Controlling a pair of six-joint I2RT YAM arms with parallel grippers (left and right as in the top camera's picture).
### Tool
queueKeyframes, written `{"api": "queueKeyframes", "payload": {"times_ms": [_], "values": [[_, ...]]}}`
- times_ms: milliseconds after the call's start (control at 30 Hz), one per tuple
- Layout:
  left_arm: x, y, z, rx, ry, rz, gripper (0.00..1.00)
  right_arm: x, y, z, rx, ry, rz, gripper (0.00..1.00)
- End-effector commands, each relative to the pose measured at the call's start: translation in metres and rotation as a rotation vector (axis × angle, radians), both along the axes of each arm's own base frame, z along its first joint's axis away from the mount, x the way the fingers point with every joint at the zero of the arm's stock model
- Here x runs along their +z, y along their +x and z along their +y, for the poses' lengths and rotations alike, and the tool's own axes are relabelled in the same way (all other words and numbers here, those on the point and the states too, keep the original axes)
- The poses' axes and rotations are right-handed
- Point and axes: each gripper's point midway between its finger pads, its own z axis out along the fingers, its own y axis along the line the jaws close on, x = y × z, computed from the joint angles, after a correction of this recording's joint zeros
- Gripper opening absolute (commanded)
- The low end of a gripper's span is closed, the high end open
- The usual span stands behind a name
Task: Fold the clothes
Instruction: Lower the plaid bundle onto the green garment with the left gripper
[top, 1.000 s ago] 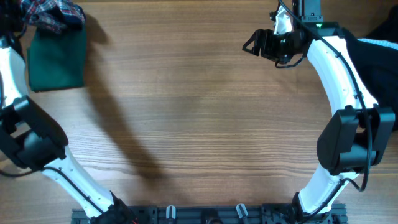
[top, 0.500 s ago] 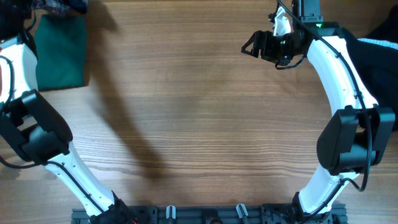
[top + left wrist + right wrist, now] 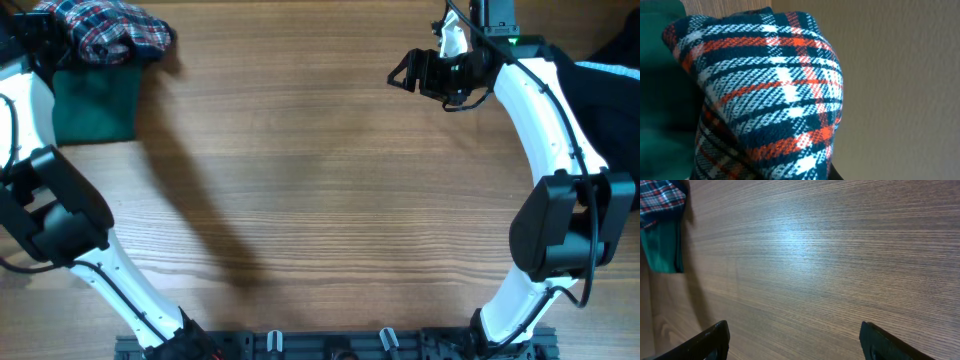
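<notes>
"So, which step am I on?"

"Early, by the look of it. At far left your left end effector (image 3: pixel 45 30) is closed, seemingly pinching the bunched plaid dress (image 3: pixel 108 30), which overlaps the top edge of the dark-green garment (image 3: pixel 95 105). Next, you need the dress laid on the green garment. Your right end effector (image 3: pixel 403 70) hovers with its fingers apart, holding nothing. A black garment (image 3: pixel 612 95) lies far right."

"Any writing?"

"None you could read."

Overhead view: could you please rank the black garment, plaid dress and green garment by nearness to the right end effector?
1. Black garment, right edge.
2. Plaid dress, top-left corner.
3. Green garment, left side, beside the dress.
</notes>
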Motion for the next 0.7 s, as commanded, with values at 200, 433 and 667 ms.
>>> {"api": "queueKeyframes", "payload": {"times_ms": [200,433,667], "values": [[0.039,-0.022,-0.005,-0.258,-0.13,-0.145,0.13,0.007,0.006,0.005,0.022,0.016,-0.041,0.84],[0.031,-0.054,-0.007,-0.427,-0.128,-0.14,0.21,0.009,0.009,0.005,0.021,0.018,-0.059,0.85],[-0.005,-0.074,0.014,-0.337,-0.078,0.026,0.29,0.012,0.011,0.007,0.016,0.037,-0.06,0.87]]}}
